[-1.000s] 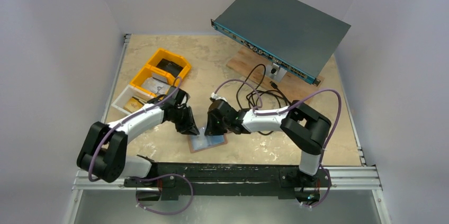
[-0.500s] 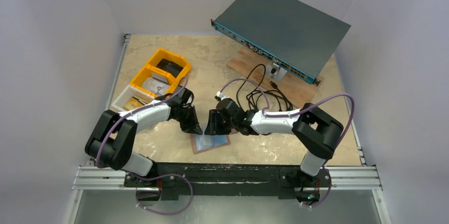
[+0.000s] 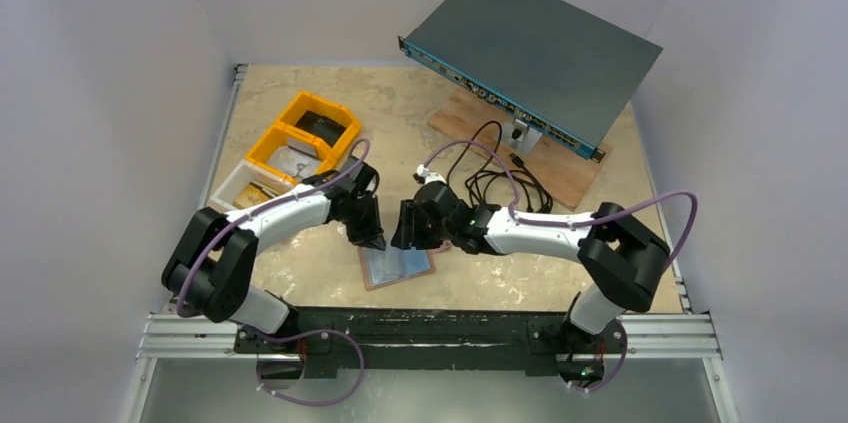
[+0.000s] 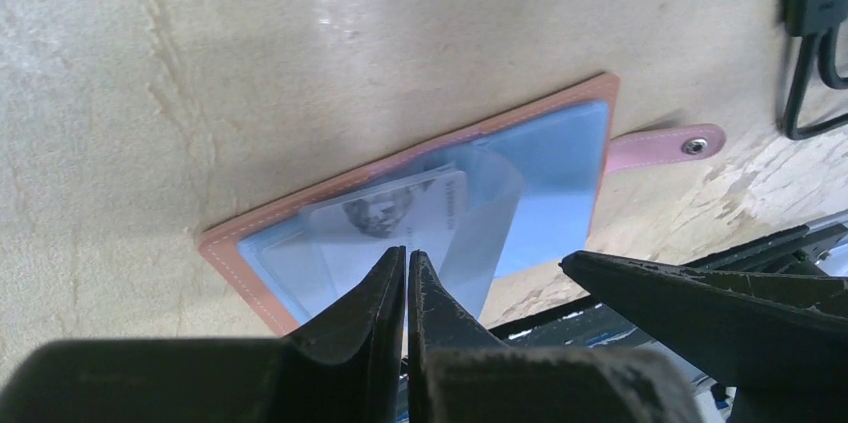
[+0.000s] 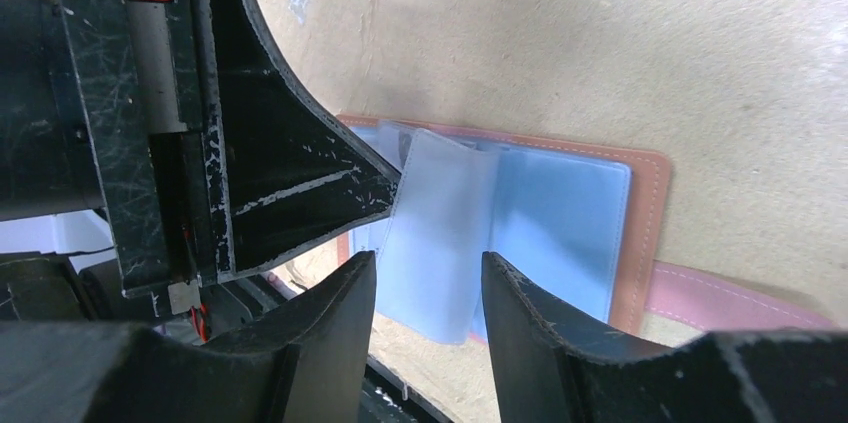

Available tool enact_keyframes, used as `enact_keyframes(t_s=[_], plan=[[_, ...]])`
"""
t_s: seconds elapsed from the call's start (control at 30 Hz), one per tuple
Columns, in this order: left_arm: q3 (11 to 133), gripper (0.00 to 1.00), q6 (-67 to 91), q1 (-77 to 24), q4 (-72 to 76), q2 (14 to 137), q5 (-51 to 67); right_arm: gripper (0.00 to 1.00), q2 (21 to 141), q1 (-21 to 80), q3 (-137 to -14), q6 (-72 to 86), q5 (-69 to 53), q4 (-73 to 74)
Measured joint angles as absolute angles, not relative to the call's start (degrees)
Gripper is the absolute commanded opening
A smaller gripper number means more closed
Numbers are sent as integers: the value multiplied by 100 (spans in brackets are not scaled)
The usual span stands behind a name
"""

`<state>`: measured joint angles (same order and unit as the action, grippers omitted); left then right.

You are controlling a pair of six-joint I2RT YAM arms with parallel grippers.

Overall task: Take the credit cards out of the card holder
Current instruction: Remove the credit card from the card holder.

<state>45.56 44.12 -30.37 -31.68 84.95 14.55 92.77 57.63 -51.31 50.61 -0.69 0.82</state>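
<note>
pale card [image 4: 385, 215] at frame centre should slide out flat, left hand [image 4: 407, 255] clenched at its edge, released right hand [image 5: 425, 265] raised above the card holder [image 4: 560, 158].

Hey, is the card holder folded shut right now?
No, the card holder lies spread open, its pale blue inside facing up.

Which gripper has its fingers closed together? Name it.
The left gripper, tips pressed together over the open card holder; the right gripper shows a clear gap.
</note>
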Motion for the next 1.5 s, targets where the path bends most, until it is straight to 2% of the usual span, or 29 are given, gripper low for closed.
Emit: enact_keyframes(t_s=[0.4, 0.6, 0.87, 1.0, 1.3, 1.5], plan=[[4877, 6, 4410, -3343, -3122, 8560, 1702, 43, 8608, 5730, -5030, 5059, 495, 582], [5009, 8, 4628, -3553, -2571, 9198, 2191, 43, 8110, 5730, -4895, 5098, 775, 812], [5157, 13, 4786, -3684, -2394, 9673, 2274, 43, 8138, 5728, -4849, 5094, 733, 910], [5199, 14, 4759, -3673, -2655, 9384, 1966, 43, 8178, 5723, -4827, 5050, 486, 784], [4818, 13, 4689, -3068, -3402, 7609, 1164, 43, 9041, 5680, -4827, 5052, -462, -174], [4331, 11, 4646, -2912, -3562, 7557, 1087, 42, 9535, 5566, -4823, 5107, -961, -674]])
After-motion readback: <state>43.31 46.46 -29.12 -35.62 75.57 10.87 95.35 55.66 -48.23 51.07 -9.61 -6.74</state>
